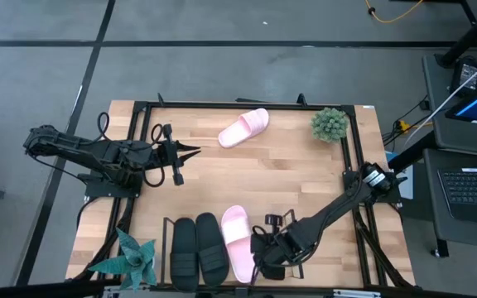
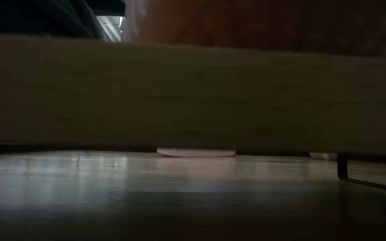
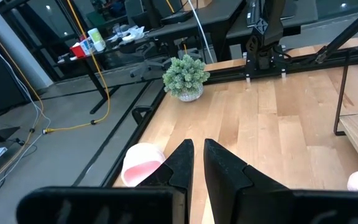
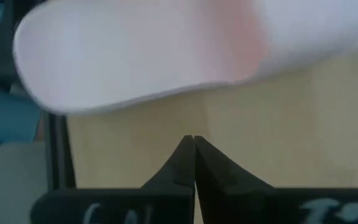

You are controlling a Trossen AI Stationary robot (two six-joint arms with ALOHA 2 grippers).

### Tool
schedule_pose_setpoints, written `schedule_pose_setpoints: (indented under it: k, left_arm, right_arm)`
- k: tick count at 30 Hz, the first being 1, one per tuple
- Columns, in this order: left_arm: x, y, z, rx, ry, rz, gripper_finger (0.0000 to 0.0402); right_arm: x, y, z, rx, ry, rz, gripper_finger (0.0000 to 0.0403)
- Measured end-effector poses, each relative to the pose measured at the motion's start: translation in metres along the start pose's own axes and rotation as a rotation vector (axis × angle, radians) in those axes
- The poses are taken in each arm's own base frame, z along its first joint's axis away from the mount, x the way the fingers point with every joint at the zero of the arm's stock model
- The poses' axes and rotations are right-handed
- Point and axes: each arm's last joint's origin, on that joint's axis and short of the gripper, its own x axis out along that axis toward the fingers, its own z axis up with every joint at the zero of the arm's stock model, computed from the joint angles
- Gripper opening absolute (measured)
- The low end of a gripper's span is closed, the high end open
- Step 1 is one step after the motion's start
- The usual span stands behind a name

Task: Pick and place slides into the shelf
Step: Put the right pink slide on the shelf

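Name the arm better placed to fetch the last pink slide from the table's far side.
Left. The left gripper hangs near the loose pink slide, tips pointing toward it. The right gripper is down at the shelf, beside the shelved pink slide.

Left claw (image 3: pixel 197 163) is showing fingers nearly together, a thin gap between them. Pink slide (image 3: pixel 140 165) is lying at its 9 o'clock on the wooden tabletop (image 3: pixel 278 130). Small potted plant (image 3: pixel 185 76) is sitting at 12 o'clock, near the black frame (image 3: pixel 303 67).
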Motion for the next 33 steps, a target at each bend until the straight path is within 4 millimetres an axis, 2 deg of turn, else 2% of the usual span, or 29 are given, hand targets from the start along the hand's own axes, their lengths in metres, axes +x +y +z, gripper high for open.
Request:
schedule_pose_setpoints:
  k: [6, 16, 26, 33]
  left_arm:
    - [0.000, 0.000, 0.000, -0.001, 0.000, 0.000, 0.0031]
    - [0.000, 0.000, 0.000, -0.025, 0.000, 0.000, 0.0031]
    - [0.000, 0.000, 0.000, -0.025, 0.000, 0.000, 0.0031]
    - [0.000, 0.000, 0.000, -0.024, 0.001, 0.000, 0.0031]
  right_arm:
    - [0.026, 0.009, -0.006, -0.069, 0.069, 0.007, 0.0002]
    - [0.042, 0.017, -0.005, -0.073, 0.076, 0.078, 0.0000]
    - [0.042, 0.024, 0.003, -0.057, -0.006, 0.146, 0.0000]
    - [0.043, 0.021, 0.007, -0.047, -0.021, 0.158, 0.0000]
